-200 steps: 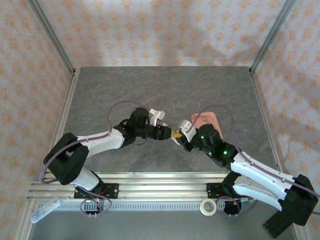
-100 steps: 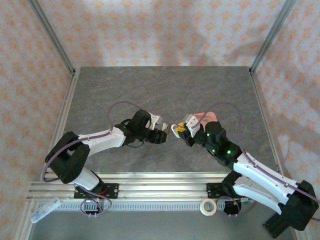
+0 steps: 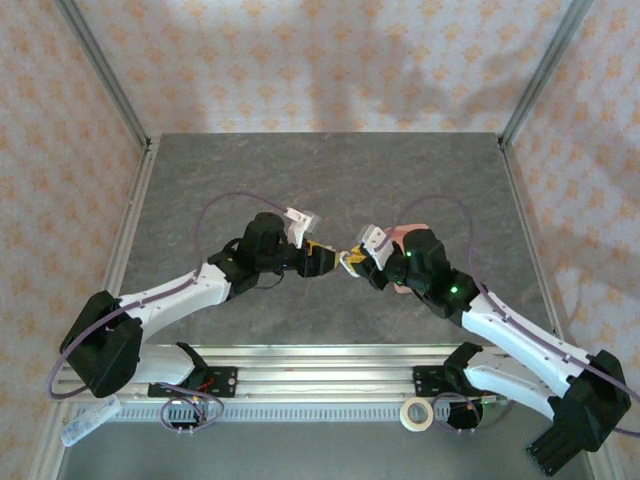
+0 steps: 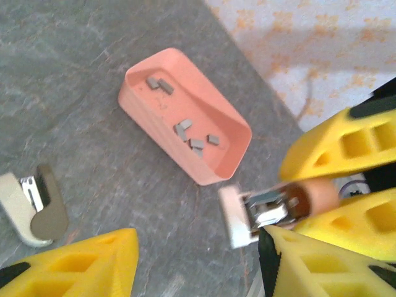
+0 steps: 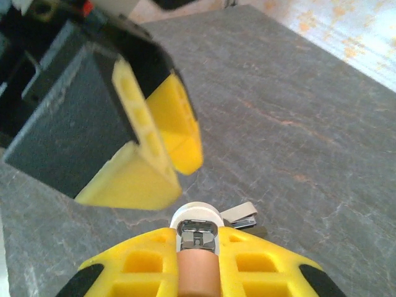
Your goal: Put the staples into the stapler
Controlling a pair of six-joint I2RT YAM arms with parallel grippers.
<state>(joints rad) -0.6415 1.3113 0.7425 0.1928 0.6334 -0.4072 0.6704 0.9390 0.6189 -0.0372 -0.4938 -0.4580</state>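
Top external: found the left arm raised higher than a second before, with the left gripper (image 3: 326, 262) brought back close to the right gripper (image 3: 353, 262) after the gap of half a second earlier. Saw both just beside the pink tray (image 3: 398, 232), itself mostly covered by the right arm.

Left wrist: saw the left gripper's fingers (image 4: 80, 266) spread wide, gripping nothing, near the tray. Counted several grey staples (image 4: 189, 133) lying loose inside the tray. Noted the stapler (image 4: 247, 213) just off the tray's corner, pinched between the right gripper's yellow fingers (image 4: 340, 145).

Right wrist: saw the right gripper pressed tight on the stapler's body, white tip pointing toward the left gripper's parted fingers.
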